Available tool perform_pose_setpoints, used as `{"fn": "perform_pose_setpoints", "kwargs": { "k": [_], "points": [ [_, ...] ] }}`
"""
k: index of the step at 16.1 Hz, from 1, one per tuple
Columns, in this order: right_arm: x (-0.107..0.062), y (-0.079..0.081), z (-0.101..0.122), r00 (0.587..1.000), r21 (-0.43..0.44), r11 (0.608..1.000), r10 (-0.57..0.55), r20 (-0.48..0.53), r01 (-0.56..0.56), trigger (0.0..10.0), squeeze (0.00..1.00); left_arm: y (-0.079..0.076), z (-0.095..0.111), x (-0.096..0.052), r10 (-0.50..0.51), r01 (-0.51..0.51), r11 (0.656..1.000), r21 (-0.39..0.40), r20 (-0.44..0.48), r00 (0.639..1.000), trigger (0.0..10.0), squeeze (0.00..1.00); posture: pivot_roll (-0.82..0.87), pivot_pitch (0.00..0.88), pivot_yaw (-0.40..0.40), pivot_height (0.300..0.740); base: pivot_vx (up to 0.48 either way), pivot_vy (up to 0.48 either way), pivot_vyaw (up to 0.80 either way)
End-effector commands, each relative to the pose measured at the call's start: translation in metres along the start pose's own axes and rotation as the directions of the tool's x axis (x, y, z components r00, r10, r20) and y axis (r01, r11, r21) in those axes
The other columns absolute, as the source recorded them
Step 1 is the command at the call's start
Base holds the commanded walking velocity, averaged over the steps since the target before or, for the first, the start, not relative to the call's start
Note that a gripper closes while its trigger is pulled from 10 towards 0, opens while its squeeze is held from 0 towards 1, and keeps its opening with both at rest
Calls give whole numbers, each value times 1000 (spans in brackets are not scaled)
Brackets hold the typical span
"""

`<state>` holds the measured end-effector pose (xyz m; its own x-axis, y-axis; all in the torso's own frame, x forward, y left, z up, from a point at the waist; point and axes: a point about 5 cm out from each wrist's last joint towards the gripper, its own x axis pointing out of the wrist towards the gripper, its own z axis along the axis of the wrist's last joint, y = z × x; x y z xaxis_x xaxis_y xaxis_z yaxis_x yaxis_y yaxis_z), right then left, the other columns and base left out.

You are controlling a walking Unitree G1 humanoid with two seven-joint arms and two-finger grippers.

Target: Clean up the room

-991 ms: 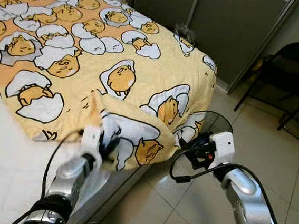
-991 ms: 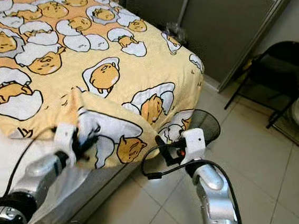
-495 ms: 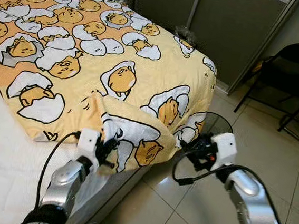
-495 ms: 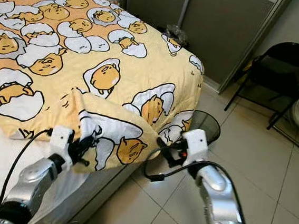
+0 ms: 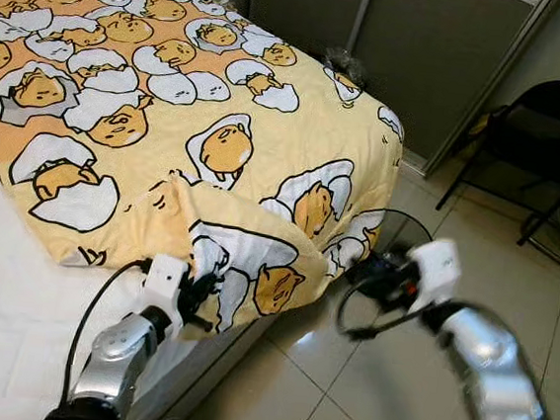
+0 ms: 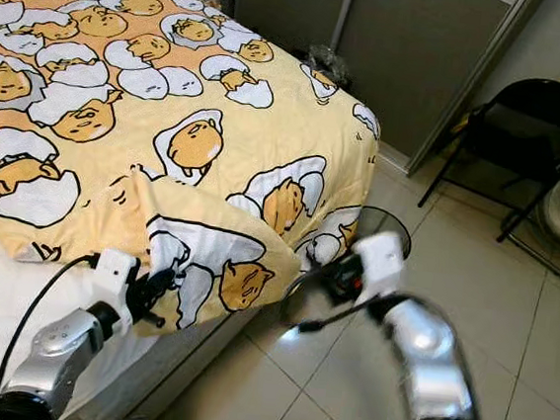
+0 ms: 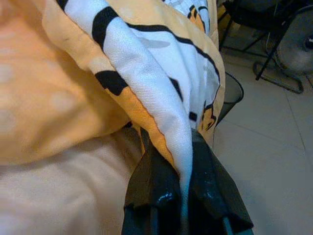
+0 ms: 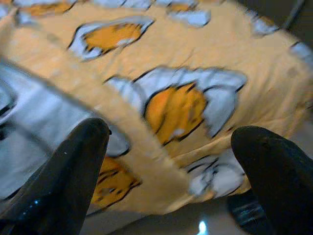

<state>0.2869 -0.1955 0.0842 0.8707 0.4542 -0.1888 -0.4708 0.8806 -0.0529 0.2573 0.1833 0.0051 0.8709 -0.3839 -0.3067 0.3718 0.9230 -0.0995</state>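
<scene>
A yellow blanket [image 5: 200,113] printed with egg characters covered the bed [image 5: 2,312], filling the upper left of the frame. The left gripper [image 5: 198,289], at lower centre, was clamped on the blanket's folded-back corner. The right gripper [image 5: 373,274], blurred at centre right, had its fingers [image 8: 73,171] spread wide with nothing between them. A wire bin [image 5: 402,232] probably stood behind it. The thin fold might slip free if pulled sharply.
</scene>
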Motion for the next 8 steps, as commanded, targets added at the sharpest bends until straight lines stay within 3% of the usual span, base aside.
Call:
{"fn": "perform_pose_setpoints", "kwargs": {
  "k": [1,8],
  "points": [
    [-6,-13,-1,999,23,999,-31,-15,31,10000,16,1,-2,-4,-8,8,1000,10,4,1000,0,0,-106,16,-97,736,0,-480,0],
    [-1,-2,-5,1000,46,999,9,-21,-8,10000,16,16,-15,-30,31,-30,999,24,-6,1000,0,0,-74,14,-105,736,-70,-441,0]
  ]
}}
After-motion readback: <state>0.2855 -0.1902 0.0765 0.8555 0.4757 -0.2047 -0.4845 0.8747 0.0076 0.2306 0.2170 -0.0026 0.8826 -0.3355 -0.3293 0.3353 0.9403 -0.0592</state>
